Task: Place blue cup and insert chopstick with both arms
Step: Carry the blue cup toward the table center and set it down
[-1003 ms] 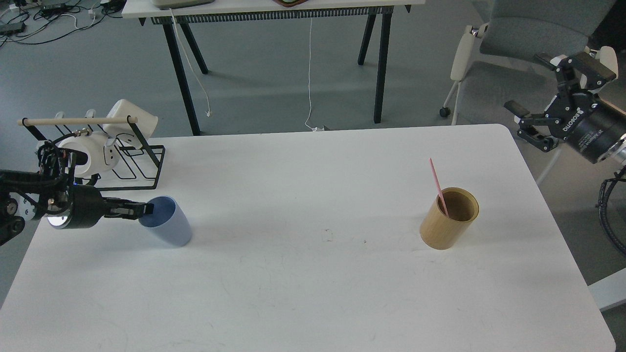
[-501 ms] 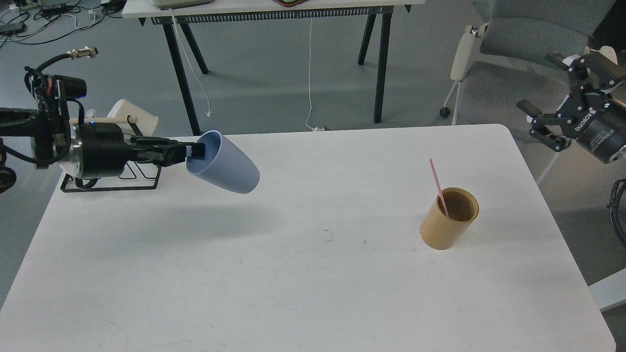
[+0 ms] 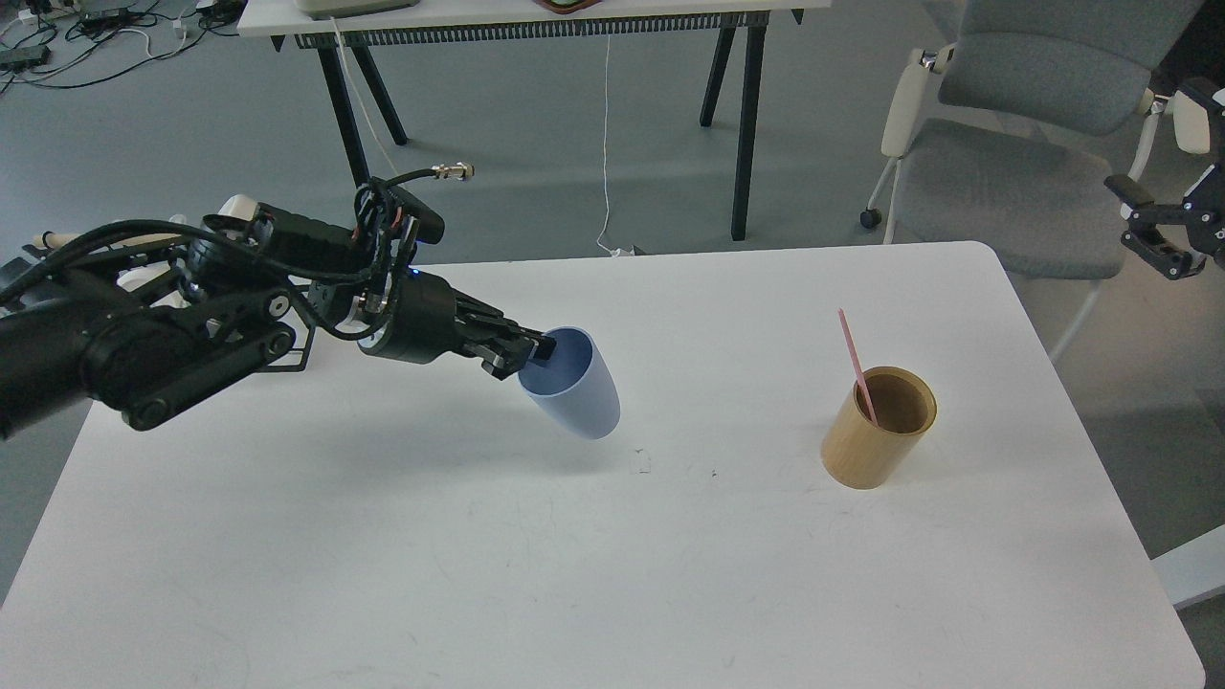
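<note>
My left gripper [image 3: 538, 350] is shut on the near rim of the pale-blue cup [image 3: 579, 392], one finger inside it. It holds the cup tilted just above the white table [image 3: 612, 574], near the middle. The pink chopstick [image 3: 854, 354] stands leaning in the tan wooden holder [image 3: 876, 427] at the right of the table. My right gripper [image 3: 1163, 234] is at the far right edge of the view, off the table beside the chair, open and empty.
A black wire rack with white mugs [image 3: 234, 211] stands at the table's back left, mostly hidden behind my left arm. A grey chair [image 3: 1014, 163] stands behind the table's right corner. A second table [image 3: 536, 19] is further back.
My left gripper carried the cup from the table's left, up and then right and down toward the middle. My right gripper drew back toward the right edge of the view.
</note>
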Robot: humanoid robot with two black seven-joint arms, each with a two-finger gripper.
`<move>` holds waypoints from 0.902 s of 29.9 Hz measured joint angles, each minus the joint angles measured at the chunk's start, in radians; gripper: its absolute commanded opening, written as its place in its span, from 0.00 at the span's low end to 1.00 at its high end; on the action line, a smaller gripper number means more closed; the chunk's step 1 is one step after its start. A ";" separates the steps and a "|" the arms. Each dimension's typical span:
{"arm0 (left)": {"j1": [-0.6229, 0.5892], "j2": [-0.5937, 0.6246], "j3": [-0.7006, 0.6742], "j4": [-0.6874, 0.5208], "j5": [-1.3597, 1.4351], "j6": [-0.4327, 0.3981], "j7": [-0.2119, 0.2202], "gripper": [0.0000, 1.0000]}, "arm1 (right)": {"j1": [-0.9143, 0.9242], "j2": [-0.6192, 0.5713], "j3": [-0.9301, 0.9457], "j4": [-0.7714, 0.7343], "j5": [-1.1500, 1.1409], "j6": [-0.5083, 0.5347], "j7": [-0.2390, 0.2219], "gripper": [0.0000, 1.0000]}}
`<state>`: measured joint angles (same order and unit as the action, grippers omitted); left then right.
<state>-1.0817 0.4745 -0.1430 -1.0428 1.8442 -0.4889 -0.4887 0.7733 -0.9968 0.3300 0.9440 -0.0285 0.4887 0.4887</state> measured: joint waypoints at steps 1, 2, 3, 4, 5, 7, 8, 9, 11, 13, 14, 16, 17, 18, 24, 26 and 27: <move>-0.001 -0.026 0.000 0.015 0.030 0.000 0.000 0.00 | -0.002 -0.002 0.000 0.000 0.001 0.000 0.000 0.98; -0.001 -0.044 0.000 0.024 0.053 0.000 0.000 0.00 | -0.004 -0.004 0.000 -0.001 0.001 0.000 0.000 0.98; -0.001 -0.062 0.001 0.031 0.075 0.000 0.000 0.00 | -0.007 -0.004 -0.001 -0.001 0.001 0.000 0.000 0.98; -0.001 -0.078 0.001 0.039 0.092 0.000 0.000 0.00 | -0.009 -0.004 -0.001 -0.001 0.001 0.000 0.000 0.98; -0.001 -0.094 0.001 0.050 0.111 0.000 0.000 0.00 | -0.011 -0.004 -0.001 -0.001 0.001 0.000 0.000 0.98; -0.001 -0.121 0.001 0.076 0.156 0.000 0.000 0.00 | -0.014 -0.005 -0.001 -0.001 0.001 0.000 0.000 0.98; -0.001 -0.133 -0.001 0.088 0.185 0.000 0.000 0.00 | -0.016 -0.005 -0.002 -0.001 0.001 0.000 0.000 0.98; 0.000 -0.142 -0.004 0.095 0.206 0.000 0.000 0.00 | -0.017 -0.005 -0.002 -0.001 0.001 0.000 0.000 0.98; 0.001 -0.161 -0.008 0.104 0.239 0.000 0.000 0.00 | -0.019 -0.005 -0.002 -0.001 0.001 0.000 0.000 0.98; 0.001 -0.180 -0.008 0.113 0.252 0.000 0.000 0.00 | -0.020 -0.005 -0.002 -0.001 0.001 0.000 0.000 0.98; 0.001 -0.192 -0.008 0.124 0.255 0.000 0.000 0.00 | -0.020 -0.005 -0.002 -0.001 0.001 0.000 0.000 0.98; 0.001 -0.220 -0.004 0.158 0.271 0.000 0.000 0.00 | -0.020 -0.005 -0.002 -0.001 0.001 0.000 0.000 0.98; 0.002 -0.233 -0.004 0.174 0.283 0.000 0.000 0.00 | -0.020 -0.005 -0.002 -0.001 0.001 0.000 0.000 0.98; 0.005 -0.247 -0.004 0.192 0.298 0.000 0.000 0.00 | -0.020 -0.005 -0.002 -0.001 0.000 0.000 0.000 0.98; 0.018 -0.292 -0.009 0.224 0.325 0.000 0.000 0.01 | -0.021 -0.005 -0.002 -0.002 -0.001 0.000 0.000 0.98; 0.024 -0.298 -0.010 0.228 0.326 0.000 0.000 0.02 | -0.022 -0.005 -0.002 -0.002 -0.001 0.000 0.000 0.98; 0.025 -0.298 -0.010 0.229 0.326 0.000 0.000 0.03 | -0.022 -0.005 -0.002 -0.002 -0.001 0.000 0.000 0.98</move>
<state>-1.0563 0.1761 -0.1532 -0.8136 2.1705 -0.4885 -0.4888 0.7517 -1.0018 0.3280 0.9417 -0.0292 0.4887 0.4887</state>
